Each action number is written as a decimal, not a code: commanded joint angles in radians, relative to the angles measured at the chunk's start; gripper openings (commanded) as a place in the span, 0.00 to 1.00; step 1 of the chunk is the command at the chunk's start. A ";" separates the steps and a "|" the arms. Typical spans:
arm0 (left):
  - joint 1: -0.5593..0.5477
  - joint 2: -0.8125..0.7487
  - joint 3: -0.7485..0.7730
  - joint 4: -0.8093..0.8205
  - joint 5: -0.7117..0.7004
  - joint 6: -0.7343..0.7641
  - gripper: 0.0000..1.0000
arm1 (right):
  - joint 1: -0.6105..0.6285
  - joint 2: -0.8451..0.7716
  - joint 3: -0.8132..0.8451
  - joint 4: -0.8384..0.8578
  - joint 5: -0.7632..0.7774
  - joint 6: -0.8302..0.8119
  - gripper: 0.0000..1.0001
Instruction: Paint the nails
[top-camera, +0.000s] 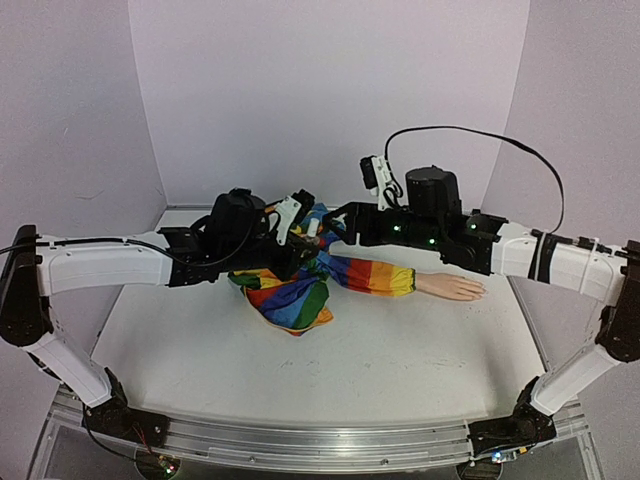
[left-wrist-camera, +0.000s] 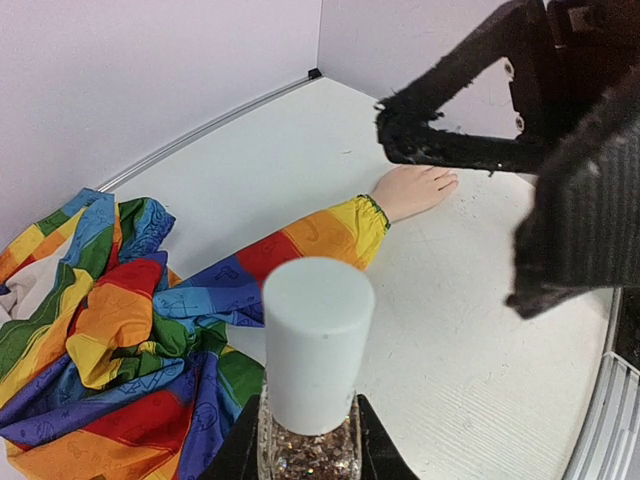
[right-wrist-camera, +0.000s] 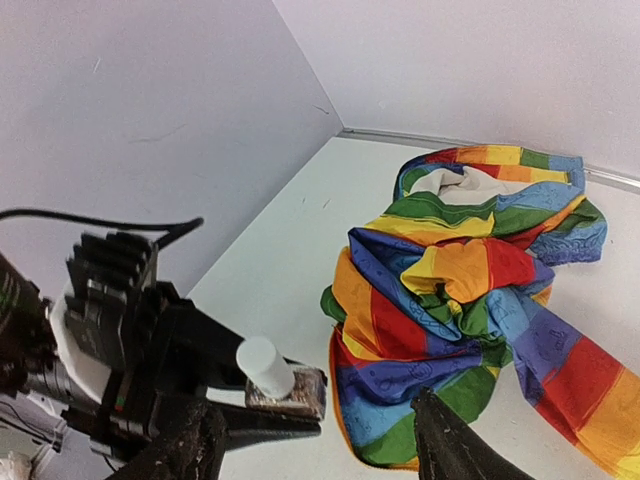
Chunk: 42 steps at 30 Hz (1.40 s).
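My left gripper (top-camera: 303, 226) is shut on a small nail polish bottle (left-wrist-camera: 313, 352) with a white cap and a glittery body, holding it upright above the table. The bottle also shows in the right wrist view (right-wrist-camera: 277, 378). My right gripper (top-camera: 338, 224) is open and empty, its fingers (right-wrist-camera: 188, 446) spread close in front of the bottle cap. The pale peach mannequin hand (top-camera: 455, 288) lies flat on the table at the end of the rainbow-striped sleeve (top-camera: 370, 275), to the right of both grippers. It also shows in the left wrist view (left-wrist-camera: 412, 190); its nails are too small to make out.
The bunched rainbow cloth (top-camera: 288, 295) lies under and in front of the grippers, and it fills the right of the right wrist view (right-wrist-camera: 470, 280). White walls close the table at the back and sides. A metal rail (top-camera: 300, 445) runs along the near edge.
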<state>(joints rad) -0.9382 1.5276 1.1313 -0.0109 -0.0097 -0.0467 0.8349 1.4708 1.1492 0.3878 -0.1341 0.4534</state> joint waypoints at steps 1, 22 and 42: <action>-0.014 0.019 0.069 0.026 -0.049 0.024 0.00 | 0.012 0.067 0.100 0.006 0.029 0.056 0.62; -0.028 0.041 0.105 0.022 -0.030 0.009 0.00 | 0.042 0.156 0.134 0.068 -0.020 0.027 0.26; -0.017 -0.052 0.048 0.087 0.486 0.028 0.00 | -0.143 0.204 0.020 0.328 -1.237 -0.356 0.00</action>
<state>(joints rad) -0.9638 1.5219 1.1694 -0.0601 0.4305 -0.0238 0.6685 1.6516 1.1648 0.6720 -1.2049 0.1593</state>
